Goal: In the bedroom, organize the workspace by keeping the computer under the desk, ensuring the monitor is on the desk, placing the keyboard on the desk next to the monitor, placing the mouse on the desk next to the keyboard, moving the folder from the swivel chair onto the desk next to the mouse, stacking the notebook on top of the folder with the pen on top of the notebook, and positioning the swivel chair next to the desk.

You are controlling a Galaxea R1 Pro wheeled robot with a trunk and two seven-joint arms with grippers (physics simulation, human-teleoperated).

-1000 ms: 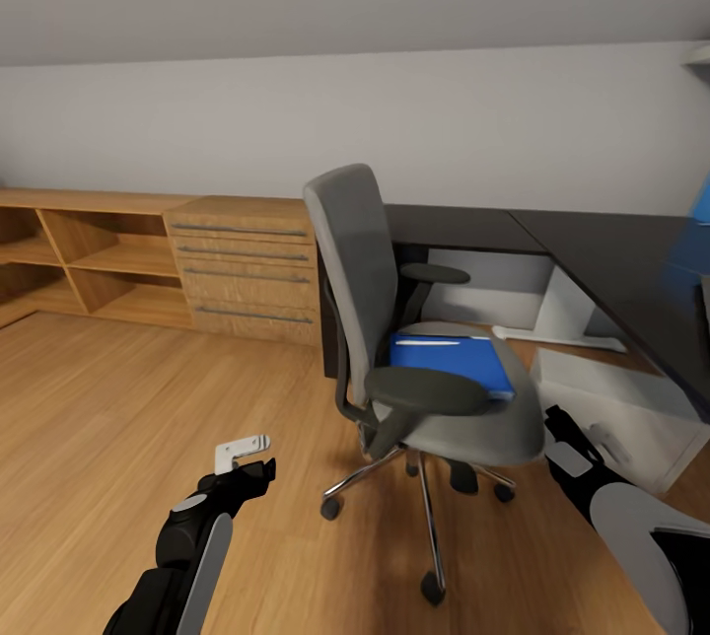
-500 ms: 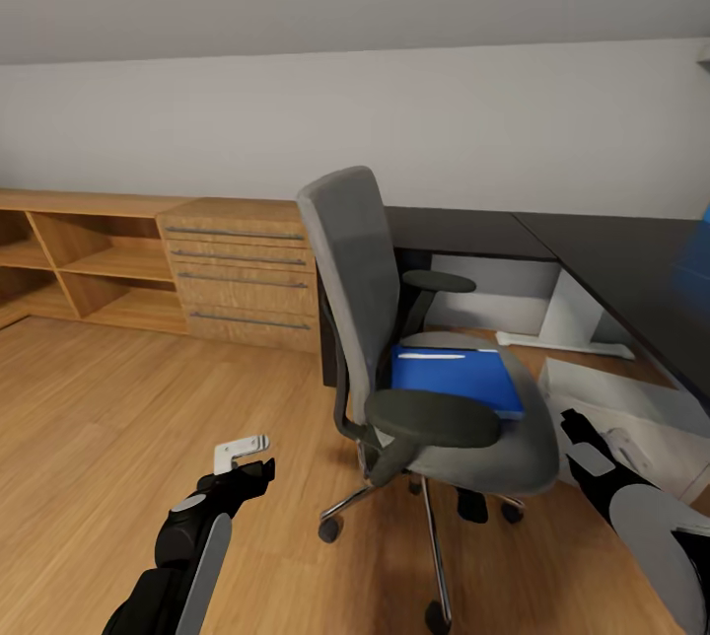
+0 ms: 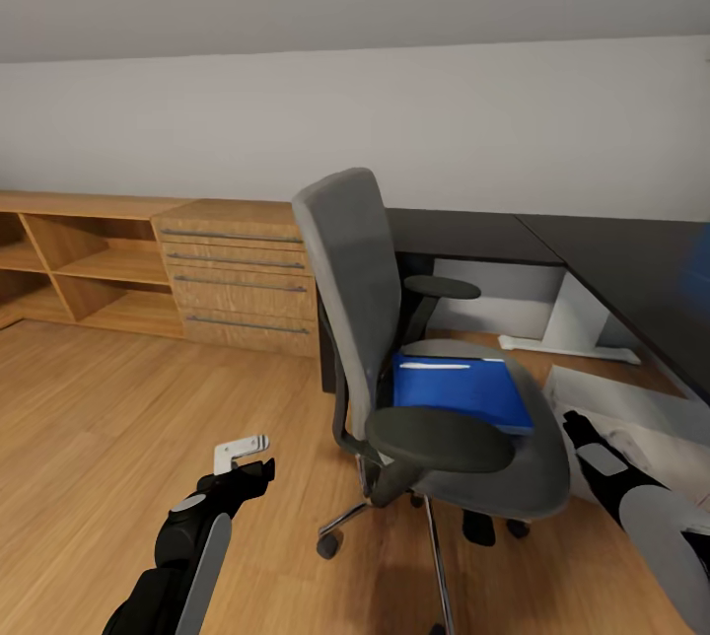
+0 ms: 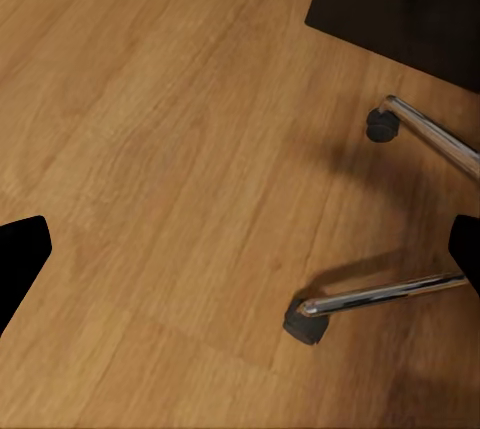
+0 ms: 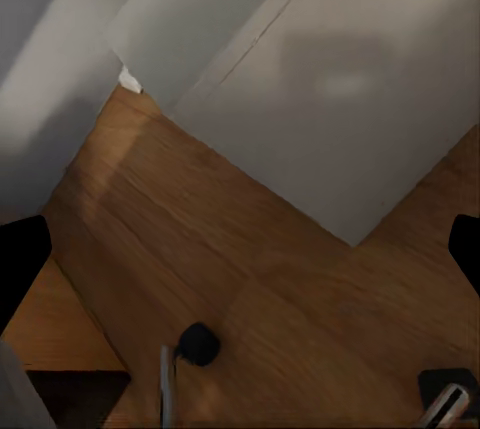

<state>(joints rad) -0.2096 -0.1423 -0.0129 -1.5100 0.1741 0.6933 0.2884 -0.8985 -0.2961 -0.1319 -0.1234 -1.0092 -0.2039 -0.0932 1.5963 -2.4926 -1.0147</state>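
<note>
Folder (image 3: 461,389) lies flat on the seat of the swivel chair (image 3: 394,319), a slim pale pen (image 3: 434,366) resting on its far part. Nearest me, my left claw (image 3: 240,451) hangs low over the wood floor (image 3: 99,418) left of the chair, and my right claw (image 3: 577,426) sits low on the right, close to the seat edge; each wrist view has the fingertips at opposite edges, so both stand wide and empty. To lift well, I judge I should come in from the open front, clear of the near armrest (image 3: 439,438), and keep the folder level so the pen stays put. Beyond, the black worktop (image 3: 611,260) waits, with the white computer (image 3: 641,408) under it.
</note>
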